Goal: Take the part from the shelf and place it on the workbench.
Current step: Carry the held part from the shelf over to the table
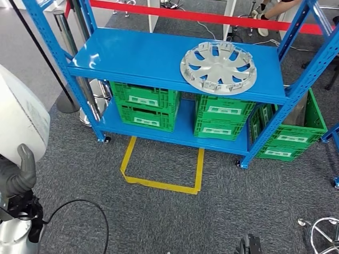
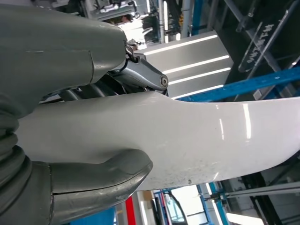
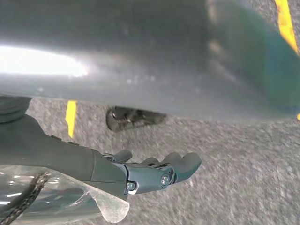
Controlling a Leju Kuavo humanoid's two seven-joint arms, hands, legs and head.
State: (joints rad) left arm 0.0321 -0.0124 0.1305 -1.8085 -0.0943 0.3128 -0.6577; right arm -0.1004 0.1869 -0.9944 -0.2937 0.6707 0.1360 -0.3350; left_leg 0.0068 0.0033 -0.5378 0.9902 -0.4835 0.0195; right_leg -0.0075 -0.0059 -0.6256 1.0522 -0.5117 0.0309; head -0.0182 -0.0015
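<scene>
My left hand [image 1: 17, 174] grips a large white curved part [image 1: 20, 116] at the far left of the head view, its grey thumb wrapped over the part's lower edge. In the left wrist view the thumb [image 2: 99, 180] and the fingers [image 2: 145, 75] clamp the white part [image 2: 198, 140] from both sides. A silver hubcap [image 1: 217, 67] lies flat on the right half of the blue shelf's top board [image 1: 135, 55]. My right hand [image 3: 152, 171] hangs over grey carpet with its fingers stretched out and nothing in them.
Green crates [image 1: 145, 106] fill the lower shelf, and another crate [image 1: 292, 132] stands on the floor at the right. A yellow tape square [image 1: 162, 172] marks the carpet before the shelf. A black cable [image 1: 86, 217] loops near my left side. A chair base [image 1: 323, 233] sits bottom right.
</scene>
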